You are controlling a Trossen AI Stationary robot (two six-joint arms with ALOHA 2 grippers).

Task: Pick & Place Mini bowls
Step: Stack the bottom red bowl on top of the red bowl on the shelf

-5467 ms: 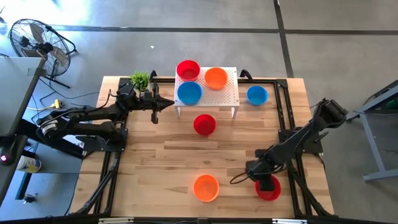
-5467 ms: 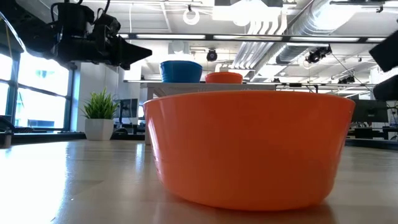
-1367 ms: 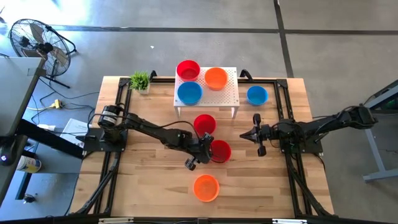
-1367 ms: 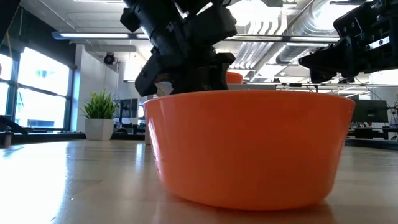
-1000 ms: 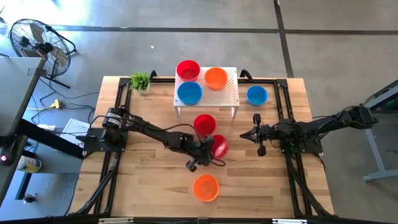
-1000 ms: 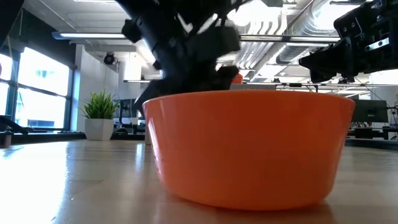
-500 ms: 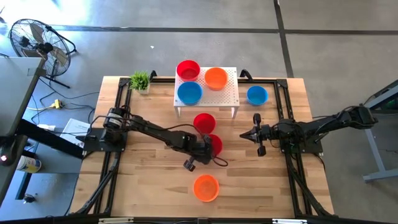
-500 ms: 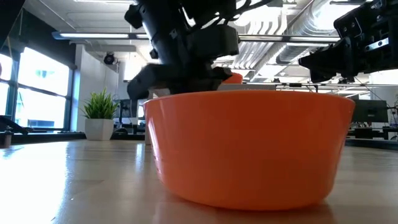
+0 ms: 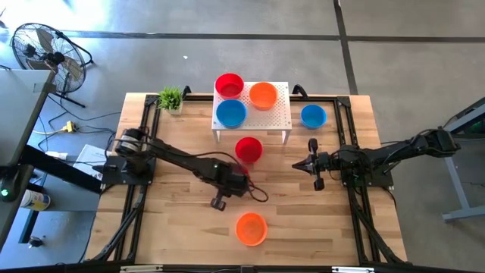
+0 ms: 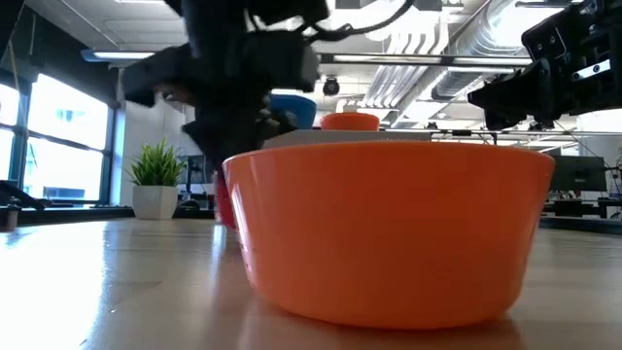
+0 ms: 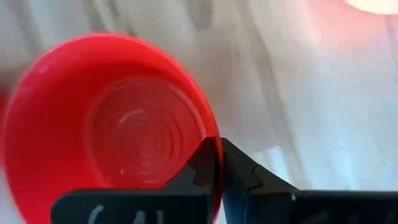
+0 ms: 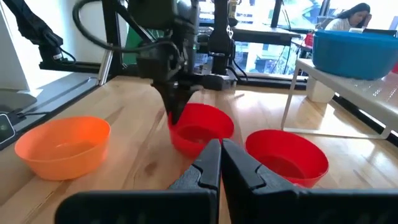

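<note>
We see one red bowl (image 11: 124, 124) caught by its rim in the left end effector (image 11: 217, 148), whose fingers are clamped on the wall. It sits around the middle of the table (image 9: 174, 227), mostly hidden under the arm from above. We cannot tell whether it touches the wood. A second red bowl (image 9: 248, 149) stands just beyond it, before the white stand (image 9: 276, 117) at the far edge. On that stand we count a red bowl (image 9: 229, 84), an orange bowl (image 9: 263, 95) and a blue bowl (image 9: 230, 113). Another blue bowl (image 9: 313, 115) rests on the table near the far right corner. An orange bowl (image 9: 251, 227) sits by the near edge. The right end effector (image 9: 311, 163) hangs right of the middle, fingers together and empty.
</note>
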